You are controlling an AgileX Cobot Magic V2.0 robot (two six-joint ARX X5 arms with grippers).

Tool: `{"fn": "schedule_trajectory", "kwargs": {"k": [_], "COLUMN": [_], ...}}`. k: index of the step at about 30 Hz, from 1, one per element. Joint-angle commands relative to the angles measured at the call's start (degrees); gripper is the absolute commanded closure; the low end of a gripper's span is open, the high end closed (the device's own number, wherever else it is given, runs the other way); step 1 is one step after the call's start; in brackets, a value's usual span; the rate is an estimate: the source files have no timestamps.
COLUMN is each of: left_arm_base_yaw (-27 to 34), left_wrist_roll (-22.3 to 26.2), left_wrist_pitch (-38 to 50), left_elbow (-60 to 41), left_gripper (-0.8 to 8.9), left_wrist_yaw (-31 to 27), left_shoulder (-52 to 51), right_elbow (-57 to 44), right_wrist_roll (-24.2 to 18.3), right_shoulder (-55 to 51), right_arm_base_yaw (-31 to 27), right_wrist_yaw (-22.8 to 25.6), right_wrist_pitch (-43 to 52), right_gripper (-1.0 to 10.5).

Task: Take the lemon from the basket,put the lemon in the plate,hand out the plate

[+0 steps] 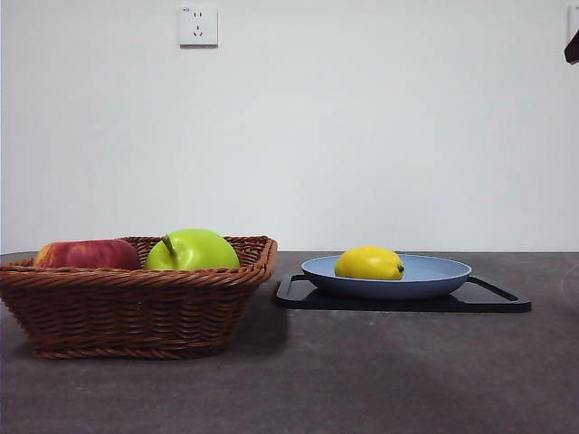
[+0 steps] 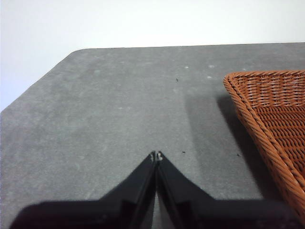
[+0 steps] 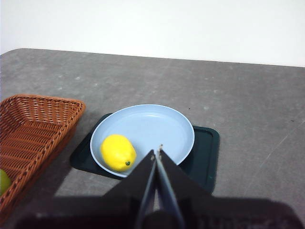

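The yellow lemon [image 1: 368,263] lies in the light-blue plate [image 1: 443,271], which sits on a black tray [image 1: 493,298]. The right wrist view shows the lemon [image 3: 118,152] at one side of the plate [image 3: 152,126]. My right gripper [image 3: 156,152] is shut and empty, above the plate's near rim. It shows only as a dark tip [image 1: 572,47] at the front view's top right corner. The wicker basket [image 1: 136,303] stands at the left. My left gripper [image 2: 156,156] is shut and empty over bare table beside the basket [image 2: 274,112].
A red apple [image 1: 86,254] and a green apple [image 1: 194,250] lie in the basket. The black tray [image 3: 205,152] lies under the plate. A wall socket [image 1: 198,25] is on the white wall behind. The table's far edge [image 2: 190,46] shows.
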Motion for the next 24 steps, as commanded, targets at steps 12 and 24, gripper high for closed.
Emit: {"fn": "schedule_trajectory", "kwargs": {"k": [12, 24], "left_arm_base_yaw": [0.2, 0.2], "left_wrist_roll": [0.5, 0.5], "left_wrist_pitch": [0.61, 0.59], "left_elbow": [-0.61, -0.61], "left_gripper": [8.05, 8.05], "left_wrist_yaw": [-0.07, -0.07], "left_shoulder": [-0.17, -0.17], "right_elbow": [0.46, -1.6], "right_wrist_roll": [0.72, -4.74], "right_shoulder": [0.07, -7.48], "right_arm_base_yaw": [0.39, -3.39], "right_wrist_yaw": [0.2, 1.16], "right_wrist_pitch": [0.52, -1.25], "right_gripper": [9.4, 9.4]}}
